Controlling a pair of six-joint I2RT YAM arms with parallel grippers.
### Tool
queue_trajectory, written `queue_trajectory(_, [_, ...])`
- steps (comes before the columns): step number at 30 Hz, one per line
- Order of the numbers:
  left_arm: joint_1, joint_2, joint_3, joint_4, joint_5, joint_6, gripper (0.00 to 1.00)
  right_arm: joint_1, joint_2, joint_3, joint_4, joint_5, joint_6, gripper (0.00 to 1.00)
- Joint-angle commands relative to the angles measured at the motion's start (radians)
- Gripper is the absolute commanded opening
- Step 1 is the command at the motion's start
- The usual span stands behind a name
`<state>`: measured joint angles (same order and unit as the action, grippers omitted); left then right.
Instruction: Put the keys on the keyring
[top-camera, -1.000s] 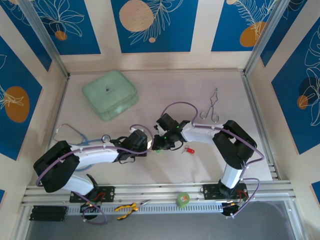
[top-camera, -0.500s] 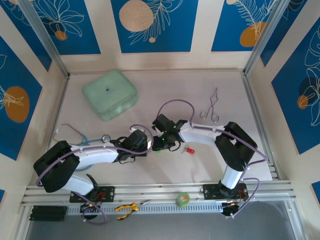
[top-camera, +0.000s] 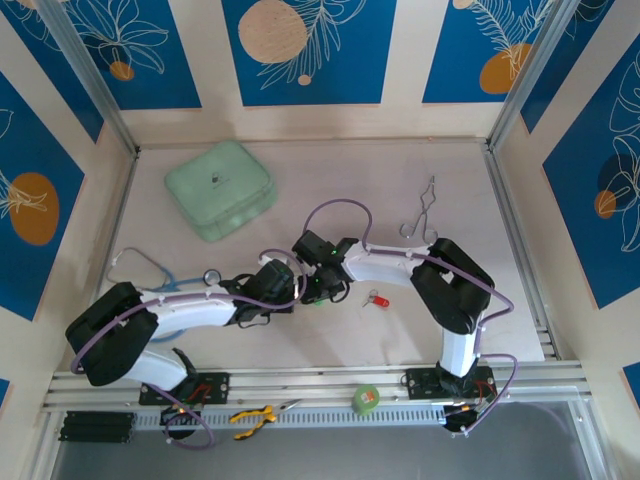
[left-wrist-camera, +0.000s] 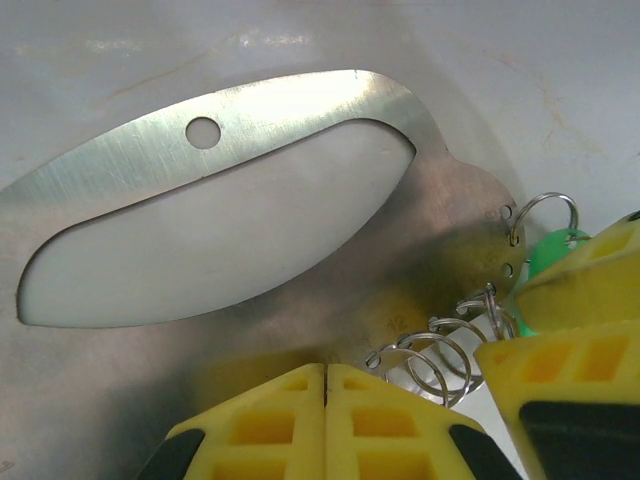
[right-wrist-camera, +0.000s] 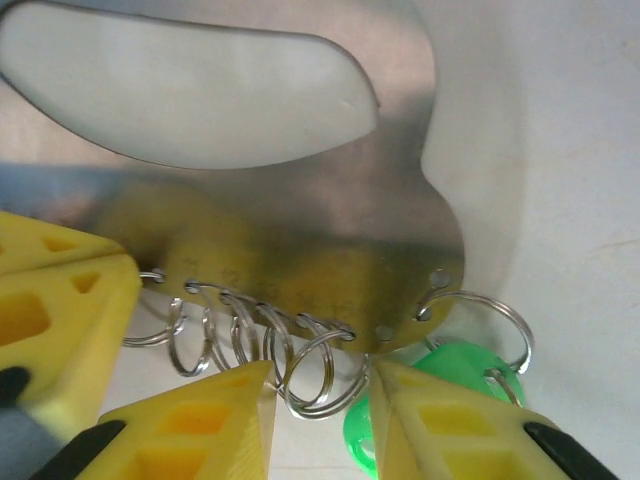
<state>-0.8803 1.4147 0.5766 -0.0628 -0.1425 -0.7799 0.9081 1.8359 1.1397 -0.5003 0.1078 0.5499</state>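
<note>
The keyring (left-wrist-camera: 300, 110) is a flat steel plate with an oblong cut-out and a row of split rings (left-wrist-camera: 430, 355) along one edge. My left gripper (left-wrist-camera: 325, 372) is shut on the plate's edge beside those rings. The right gripper (right-wrist-camera: 320, 375) is open, its yellow fingertips (right-wrist-camera: 240, 400) either side of one split ring (right-wrist-camera: 325, 385) under the plate (right-wrist-camera: 330, 250). The green key (right-wrist-camera: 450, 365) hangs on the end ring (right-wrist-camera: 500, 325), partly behind the right finger. The red key (top-camera: 375, 298) lies loose on the table just right of both grippers (top-camera: 305, 290).
A mint-green case (top-camera: 220, 188) sits at the back left, with a stethoscope (top-camera: 150, 272) near the left arm. Forceps (top-camera: 425, 215) lie at the back right. A green tape roll (top-camera: 366, 400) and yellow pliers (top-camera: 255, 415) rest on the front rail.
The right arm's wrist has slid leftward, closer to the left gripper. The left arm and the red key have stayed put.
</note>
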Motion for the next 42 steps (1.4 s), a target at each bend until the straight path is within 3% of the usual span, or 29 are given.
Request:
queue_trajectory(1, [-0.007, -0.015, -0.015, -0.009, 0.004, 0.001, 0.0, 0.007, 0.013, 0.03, -0.05, 0.039, -0.007, 0.28])
queue_trajectory(22, [-0.007, -0.013, -0.017, -0.01, 0.005, 0.001, 0.0, 0.012, 0.004, 0.043, -0.046, 0.05, -0.002, 0.19])
queue_trajectory(42, [-0.007, -0.014, -0.023, -0.008, 0.006, 0.004, 0.0, 0.007, -0.011, 0.04, -0.025, 0.013, 0.01, 0.0])
